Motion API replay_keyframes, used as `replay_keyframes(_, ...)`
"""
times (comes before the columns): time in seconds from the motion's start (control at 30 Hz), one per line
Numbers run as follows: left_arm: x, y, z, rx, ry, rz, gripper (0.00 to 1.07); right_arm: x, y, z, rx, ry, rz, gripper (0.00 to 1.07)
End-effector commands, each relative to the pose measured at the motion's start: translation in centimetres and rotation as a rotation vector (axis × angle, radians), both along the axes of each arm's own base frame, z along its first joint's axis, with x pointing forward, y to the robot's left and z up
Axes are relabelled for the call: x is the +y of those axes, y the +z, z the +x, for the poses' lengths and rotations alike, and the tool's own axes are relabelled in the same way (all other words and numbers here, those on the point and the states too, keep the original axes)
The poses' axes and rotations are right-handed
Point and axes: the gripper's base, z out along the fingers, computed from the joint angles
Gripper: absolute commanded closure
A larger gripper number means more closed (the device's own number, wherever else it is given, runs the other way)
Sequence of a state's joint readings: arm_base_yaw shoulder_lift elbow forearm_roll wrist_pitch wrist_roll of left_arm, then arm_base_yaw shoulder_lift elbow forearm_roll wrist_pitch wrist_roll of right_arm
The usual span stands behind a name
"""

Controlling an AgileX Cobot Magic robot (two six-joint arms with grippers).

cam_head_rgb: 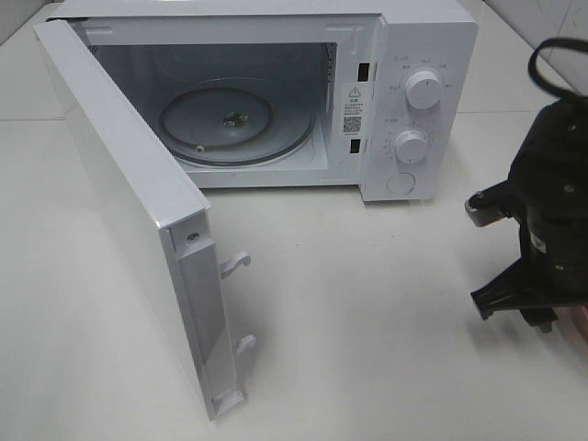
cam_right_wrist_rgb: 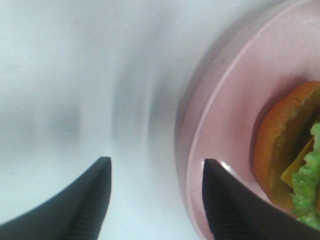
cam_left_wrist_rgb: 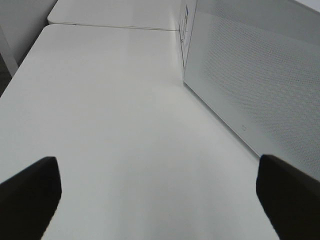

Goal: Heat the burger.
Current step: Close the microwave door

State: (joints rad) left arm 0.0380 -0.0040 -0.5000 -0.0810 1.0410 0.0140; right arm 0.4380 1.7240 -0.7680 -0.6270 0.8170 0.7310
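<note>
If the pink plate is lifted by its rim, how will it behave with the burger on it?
The pink plate looks stiff and smooth, so probably slippery. The burger sits loose on it; tilting would likely slide it or shift its layers.

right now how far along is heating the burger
Done: the white microwave's door stands open, and its glass turntable is bare. In hand: the right gripper, jaws apart and holding nothing, sits at the rim of the pink round plate carrying the golden-bun burger. Left: gripping the plate, loading it, closing the door, starting the heat.
</note>
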Motion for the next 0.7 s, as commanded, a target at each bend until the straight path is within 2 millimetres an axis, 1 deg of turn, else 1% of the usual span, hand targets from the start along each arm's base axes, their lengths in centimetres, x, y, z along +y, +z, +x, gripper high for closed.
replay_keyframes(0.03, 0.0, -0.1, -0.3, -0.025, -0.001, 0.002, 0.08, 0.5, 2.8, -0.3, -0.018, 0.070, 0.089, 0.43)
replay_keyframes(0.07, 0.0, -0.1, -0.3, -0.025, -0.001, 0.002, 0.08, 0.7, 4.8, -0.5, -0.063, 0.095, 0.149, 0.36)
replay_keyframes(0.1, 0.0, -0.1, -0.3, -0.025, -0.001, 0.002, 0.08, 0.7, 4.8, -0.5, -0.063, 0.095, 0.149, 0.36)
replay_keyframes(0.13, 0.0, -0.1, -0.3, -0.025, -0.001, 0.002, 0.08, 0.9, 6.5, -1.0, -0.104, 0.124, 0.207, 0.29)
replay_keyframes(0.17, 0.0, -0.1, -0.3, -0.025, -0.001, 0.002, 0.08, 0.9, 6.5, -1.0, -0.104, 0.124, 0.207, 0.29)
replay_keyframes(0.2, 0.0, -0.1, -0.3, -0.025, -0.001, 0.002, 0.08, 0.9, 7.4, -1.4, -0.125, 0.148, 0.230, 0.26)
replay_keyframes(0.23, 0.0, -0.1, -0.3, -0.025, -0.001, 0.002, 0.08, 0.8, 8.8, -2.1, -0.152, 0.193, 0.252, 0.22)
replay_keyframes(0.27, 0.0, -0.1, -0.3, -0.025, -0.001, 0.002, 0.08, 0.8, 8.8, -2.1, -0.152, 0.193, 0.252, 0.22)
replay_keyframes(0.3, 0.0, -0.1, -0.3, -0.025, -0.001, 0.002, 0.08, 0.5, 10.1, -2.9, -0.174, 0.204, 0.269, 0.22)
replay_keyframes(0.33, 0.0, -0.1, -0.3, -0.025, -0.001, 0.002, 0.08, 0.5, 10.1, -2.9, -0.174, 0.204, 0.269, 0.22)
replay_keyframes(0.37, 0.0, -0.1, -0.3, -0.025, -0.001, 0.002, 0.08, 0.3, 10.7, -3.4, -0.177, 0.204, 0.275, 0.22)
replay_keyframes(0.4, 0.0, -0.1, -0.3, -0.025, -0.001, 0.002, 0.08, -0.1, 11.7, -4.3, -0.186, 0.214, 0.277, 0.24)
replay_keyframes(0.43, 0.0, -0.1, -0.3, -0.025, -0.001, 0.002, 0.08, -0.1, 11.7, -4.3, -0.186, 0.214, 0.277, 0.24)
replay_keyframes(0.47, 0.0, -0.1, -0.3, -0.025, -0.001, 0.002, 0.08, -0.2, 12.0, -4.7, -0.187, 0.212, 0.286, 0.25)
replay_keyframes(0.5, 0.0, -0.1, -0.3, -0.025, -0.001, 0.002, 0.08, -0.5, 13.0, -5.9, -0.197, 0.220, 0.315, 0.27)
replay_keyframes(0.53, 0.0, -0.1, -0.3, -0.025, -0.001, 0.002, 0.08, -0.5, 13.0, -5.9, -0.197, 0.220, 0.315, 0.27)
replay_keyframes(0.57, 0.0, -0.1, -0.3, -0.025, -0.001, 0.002, 0.08, -0.8, 14.2, -7.0, -0.219, 0.234, 0.351, 0.29)
replay_keyframes(0.6, 0.0, -0.1, -0.3, -0.025, -0.001, 0.002, 0.08, -0.9, 14.7, -7.6, -0.235, 0.246, 0.370, 0.30)
replay_keyframes(0.63, 0.0, -0.1, -0.3, -0.025, -0.001, 0.002, 0.08, -0.9, 14.7, -7.6, -0.235, 0.246, 0.370, 0.30)
replay_keyframes(0.67, 0.0, -0.1, -0.3, -0.025, -0.001, 0.002, 0.08, -1.2, 15.7, -8.8, -0.257, 0.265, 0.405, 0.31)
replay_keyframes(0.7, 0.0, -0.1, -0.3, -0.025, -0.001, 0.002, 0.08, -1.2, 15.7, -8.8, -0.257, 0.265, 0.405, 0.31)
